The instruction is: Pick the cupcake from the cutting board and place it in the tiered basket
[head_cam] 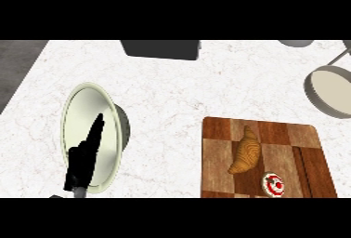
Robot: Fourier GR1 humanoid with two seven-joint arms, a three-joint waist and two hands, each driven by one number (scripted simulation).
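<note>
White marbled tabletop (178,88) carries a wood cutting board (219,139) at lower right w/ the cupcake (275,184) near its front edge, just beside a croissant (244,151). Left hand (85,160) (fingers straight, holding nothing) shows over a pale bowl (82,107); tiered basket (332,88) sits at upper right.

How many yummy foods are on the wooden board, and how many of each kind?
Croissant: 1
Cupcake with red and white top: 1
Total on the cutting board: 2
</note>
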